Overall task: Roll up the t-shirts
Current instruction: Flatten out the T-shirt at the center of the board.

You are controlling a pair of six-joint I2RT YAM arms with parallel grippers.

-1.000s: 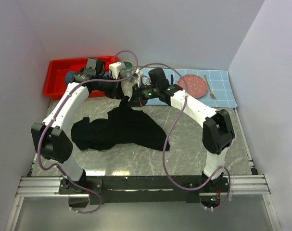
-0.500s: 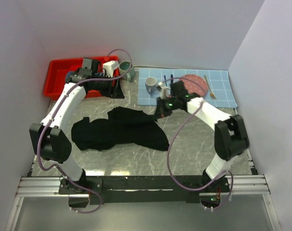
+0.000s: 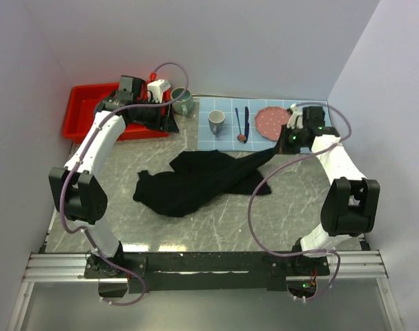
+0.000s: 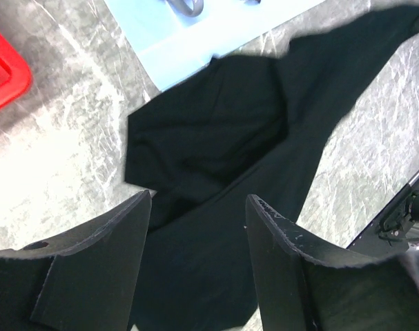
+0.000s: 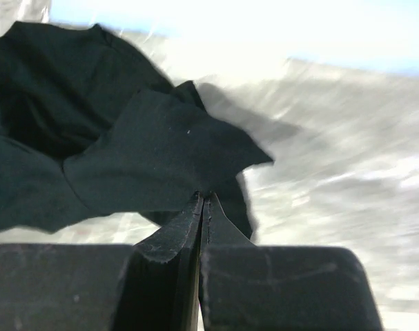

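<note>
The black t-shirt (image 3: 195, 183) lies crumpled on the marble table, with one corner drawn out in a taut strip toward the right. My right gripper (image 3: 281, 145) is shut on that corner, and in the right wrist view the cloth (image 5: 140, 148) fans out from the pinched jaws (image 5: 203, 198). My left gripper (image 3: 169, 124) hangs open at the back left beside the red bin, apart from the shirt. The left wrist view looks down between its spread fingers (image 4: 199, 207) onto the black cloth (image 4: 216, 138) far below, with nothing held.
A red bin (image 3: 85, 114) stands at the back left with a green mug (image 3: 182, 101) beside it. On the blue-checked placemat (image 3: 316, 117) at the back right are a grey mug (image 3: 216, 122), utensils (image 3: 242, 124) and a pink plate (image 3: 270, 121).
The left gripper opened and stayed beside the bin. The right gripper closed on the cloth and dragged it right, sliding the whole shirt that way.
</note>
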